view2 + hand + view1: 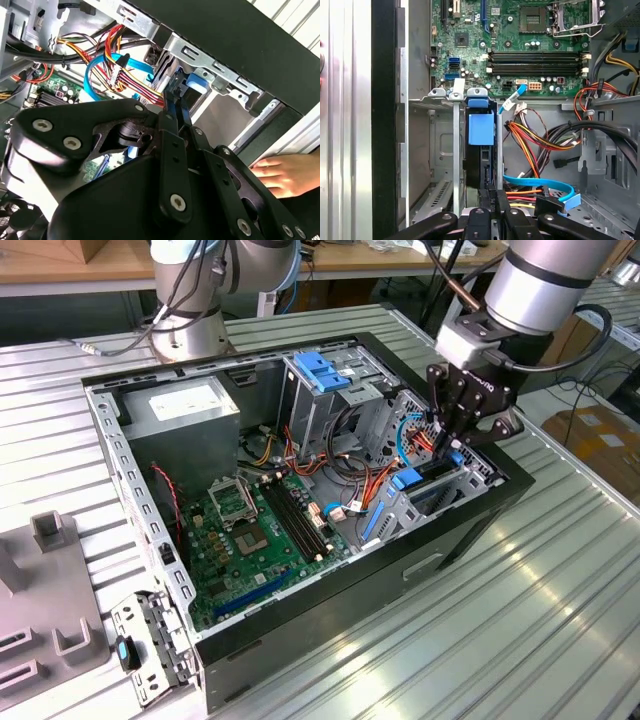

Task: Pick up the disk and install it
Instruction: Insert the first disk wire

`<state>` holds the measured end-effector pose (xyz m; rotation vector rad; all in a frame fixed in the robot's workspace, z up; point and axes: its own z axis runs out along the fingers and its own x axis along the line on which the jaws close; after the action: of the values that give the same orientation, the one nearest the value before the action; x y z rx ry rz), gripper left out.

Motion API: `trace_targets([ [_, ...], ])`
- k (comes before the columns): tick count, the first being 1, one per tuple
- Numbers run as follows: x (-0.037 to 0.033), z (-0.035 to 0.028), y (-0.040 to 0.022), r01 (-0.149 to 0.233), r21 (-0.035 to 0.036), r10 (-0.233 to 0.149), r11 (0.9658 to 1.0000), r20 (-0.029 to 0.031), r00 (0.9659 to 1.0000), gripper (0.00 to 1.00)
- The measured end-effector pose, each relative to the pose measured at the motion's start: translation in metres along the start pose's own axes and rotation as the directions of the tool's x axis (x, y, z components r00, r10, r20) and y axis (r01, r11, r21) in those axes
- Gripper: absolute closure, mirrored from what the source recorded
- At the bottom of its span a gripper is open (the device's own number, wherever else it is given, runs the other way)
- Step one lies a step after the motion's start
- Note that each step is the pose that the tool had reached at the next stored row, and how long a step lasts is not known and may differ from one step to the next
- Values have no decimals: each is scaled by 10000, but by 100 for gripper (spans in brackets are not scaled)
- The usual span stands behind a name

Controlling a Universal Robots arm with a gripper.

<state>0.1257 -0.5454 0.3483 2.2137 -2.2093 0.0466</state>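
The disk (408, 480) stands on edge in a slot of the metal drive bay (470, 475) at the case's corner on the exterior view's right. In the first wrist view its blue carrier tab (481, 127) sits between two upright grey rails, and the dark disk body (479, 172) runs back to my fingers. My gripper (452, 445) reaches down into the bay. Its fingers (172, 107) are drawn close together on the disk's edge, just behind the blue carrier (197, 84).
The open black computer case (330, 590) lies on a ribbed metal table. Inside are the motherboard (255, 530), a grey box with a white sticker (185, 405), a tall cage with a blue handle (320, 370) and loose cables (540, 140). A hand (280, 175) rests outside the case.
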Motion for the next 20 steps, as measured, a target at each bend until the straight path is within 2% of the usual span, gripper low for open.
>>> trace_targets([
  [20,8,36,-3,-78,-3,78,10000,-2,10000,83],
])
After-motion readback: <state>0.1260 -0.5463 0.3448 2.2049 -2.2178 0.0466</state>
